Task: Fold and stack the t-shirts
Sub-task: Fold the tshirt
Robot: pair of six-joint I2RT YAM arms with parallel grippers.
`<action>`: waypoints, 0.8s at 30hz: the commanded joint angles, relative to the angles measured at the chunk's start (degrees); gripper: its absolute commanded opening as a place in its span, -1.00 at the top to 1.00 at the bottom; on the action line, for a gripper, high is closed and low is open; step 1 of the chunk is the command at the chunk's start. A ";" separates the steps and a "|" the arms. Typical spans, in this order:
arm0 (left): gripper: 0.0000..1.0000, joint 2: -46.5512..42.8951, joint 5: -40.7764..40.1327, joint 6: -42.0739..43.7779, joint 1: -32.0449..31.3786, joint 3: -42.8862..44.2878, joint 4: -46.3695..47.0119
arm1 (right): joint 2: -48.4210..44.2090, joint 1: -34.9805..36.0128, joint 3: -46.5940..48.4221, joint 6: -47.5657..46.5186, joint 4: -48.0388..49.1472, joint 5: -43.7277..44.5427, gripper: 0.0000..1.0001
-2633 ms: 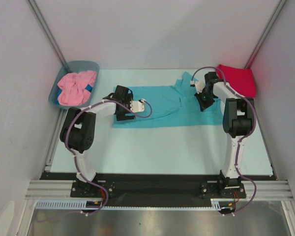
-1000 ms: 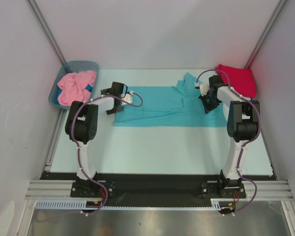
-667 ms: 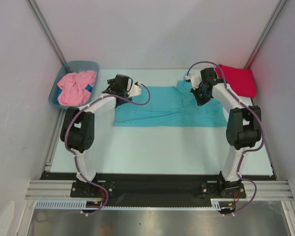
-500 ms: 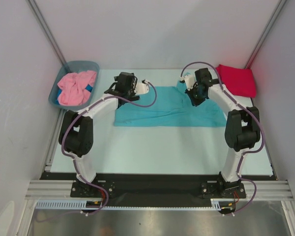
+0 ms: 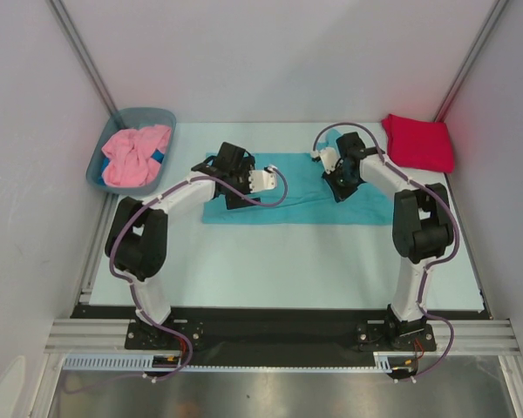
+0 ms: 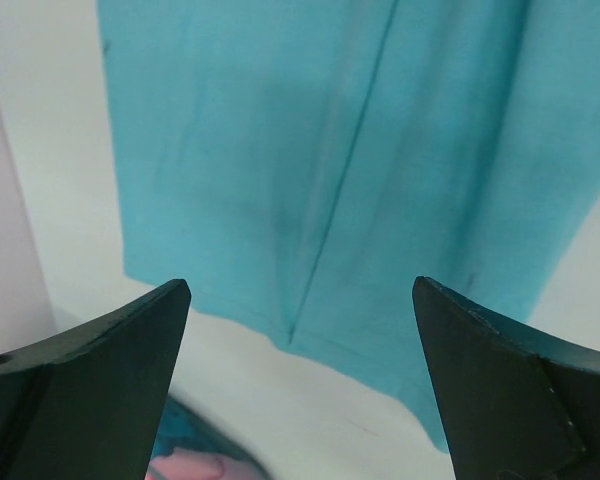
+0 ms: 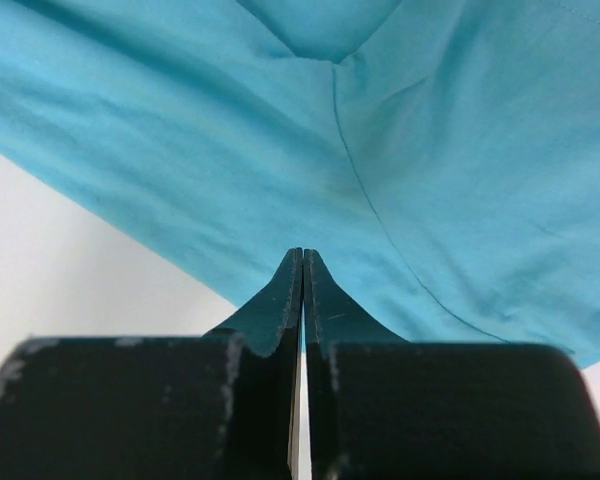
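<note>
Left gripper (image 6: 300, 290): hung wide open over the left part of the turquoise t-shirt (image 5: 296, 209), with nothing between the fingers.
Right gripper (image 7: 302, 255): pressed fully closed, tips together over the same shirt's right part. No cloth seen pinched between them (a thin hem could not be ruled out).
Turquoise t-shirt: lay flat across the far middle of the table (image 5: 279, 270), under both grippers. Looked part-folded at most, a long band rather than a compact packet.
Red t-shirt (image 5: 418, 144): sat folded in the far right corner, judged finished and likely the base of the stack.
Pink t-shirt (image 5: 135, 157): lay crumpled in the grey-blue tub (image 5: 146, 111) at the far left, not yet folded.
Done: one shirt of at least four folded.
Left to do: finish folding the turquoise, stack it, then take out and fold the pink and the blue.
Count: at least four t-shirts, with a blue one under the pink; one tub; two grippers.
</note>
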 commanded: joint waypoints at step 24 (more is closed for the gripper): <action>-1.00 4.54 2.86 -8.22 4.57 4.33 -2.78 | 5.66 3.69 4.01 1.47 -3.66 -3.36 1.00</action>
